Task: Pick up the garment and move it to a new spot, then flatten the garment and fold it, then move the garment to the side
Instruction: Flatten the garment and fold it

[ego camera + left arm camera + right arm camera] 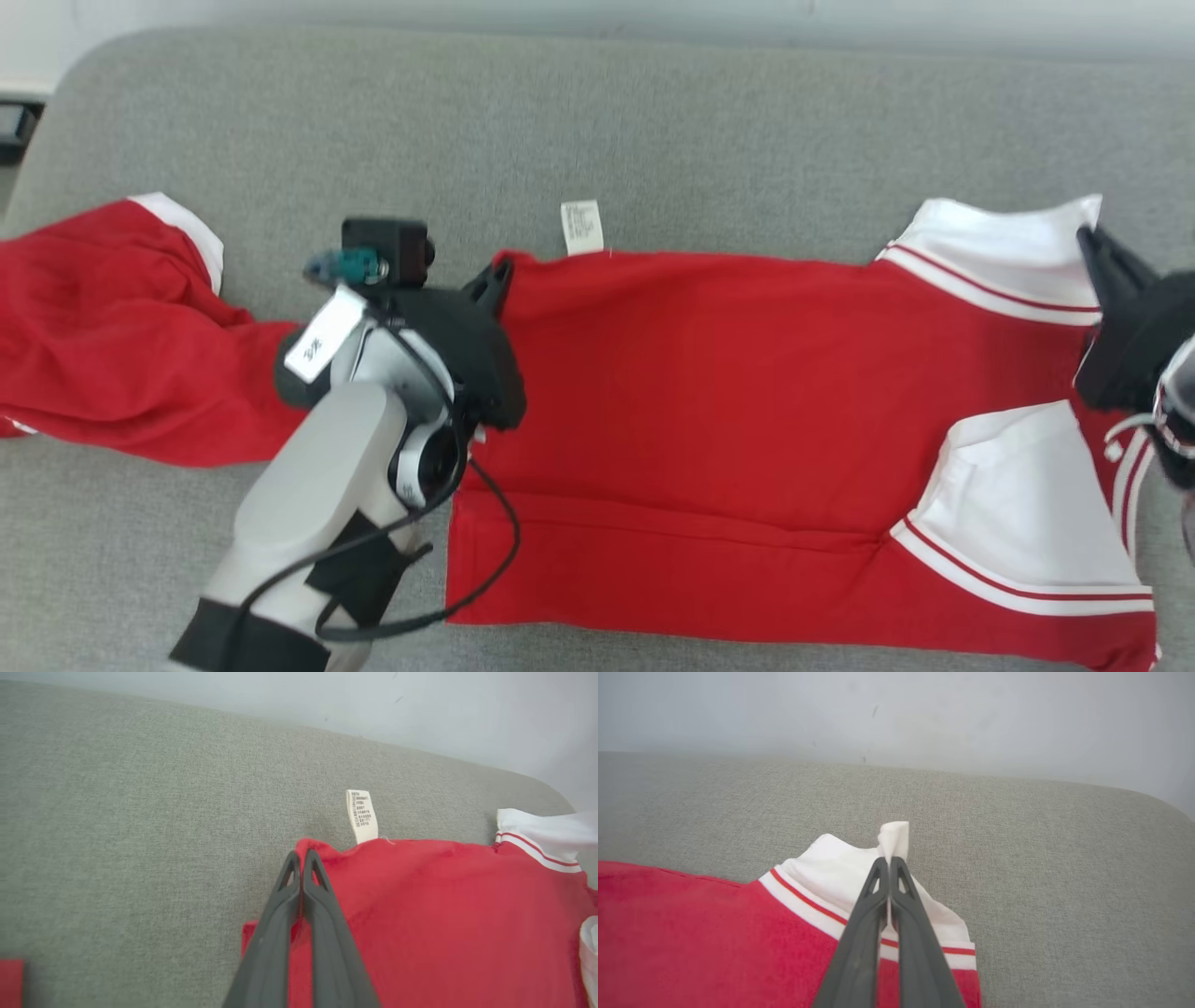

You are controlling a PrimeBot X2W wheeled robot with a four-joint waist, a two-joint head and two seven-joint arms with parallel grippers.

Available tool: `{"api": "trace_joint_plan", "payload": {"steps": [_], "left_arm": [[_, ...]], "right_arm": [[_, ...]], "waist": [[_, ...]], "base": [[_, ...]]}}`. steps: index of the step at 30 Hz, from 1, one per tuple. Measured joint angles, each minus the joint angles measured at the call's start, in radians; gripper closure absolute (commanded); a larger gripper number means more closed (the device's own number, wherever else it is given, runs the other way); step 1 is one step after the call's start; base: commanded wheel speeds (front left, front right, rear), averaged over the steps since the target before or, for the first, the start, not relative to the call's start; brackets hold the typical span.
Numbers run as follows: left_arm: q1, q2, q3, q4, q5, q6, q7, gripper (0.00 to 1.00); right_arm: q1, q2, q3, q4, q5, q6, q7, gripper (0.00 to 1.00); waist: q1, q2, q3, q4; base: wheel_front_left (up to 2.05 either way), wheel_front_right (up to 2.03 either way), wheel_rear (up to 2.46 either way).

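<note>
Head view has the red garment (709,392) lying across the grey cushion (653,121) at its near hem, with its far edge held up off it. At that far edge the left gripper (301,856) has its jaws pinching the red corner beside the white label (362,815). Farther right, the right gripper (888,861) has its jaws pinching the white trim's corner.

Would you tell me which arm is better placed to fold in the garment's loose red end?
Left, likely: the loose end lies just beside the left arm, jaws shut on the red edge; the right jaws pinch the white corner far across.
</note>
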Motion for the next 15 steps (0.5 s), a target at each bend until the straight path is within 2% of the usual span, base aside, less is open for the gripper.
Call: {"api": "trace_joint_plan", "payload": {"steps": [6,15], "left_arm": [[0.095,0.029,-0.003,-0.029,0.000,-0.001,-0.044,1.00],[0.187,0.051,-0.002,-0.070,0.000,0.006,-0.079,1.00]], "right_arm": [[0.153,0.002,-0.020,-0.105,0.012,0.000,-0.029,1.00],[0.364,-0.006,-0.060,-0.250,0.051,-0.001,-0.017,1.00]], "waist": [[0.0000,-0.0001,-0.058,-0.012],[-0.0001,-0.0001,-0.115,-0.029]], "base": [[0.00,0.00,0.00],[0.00,0.00,0.00]]}}
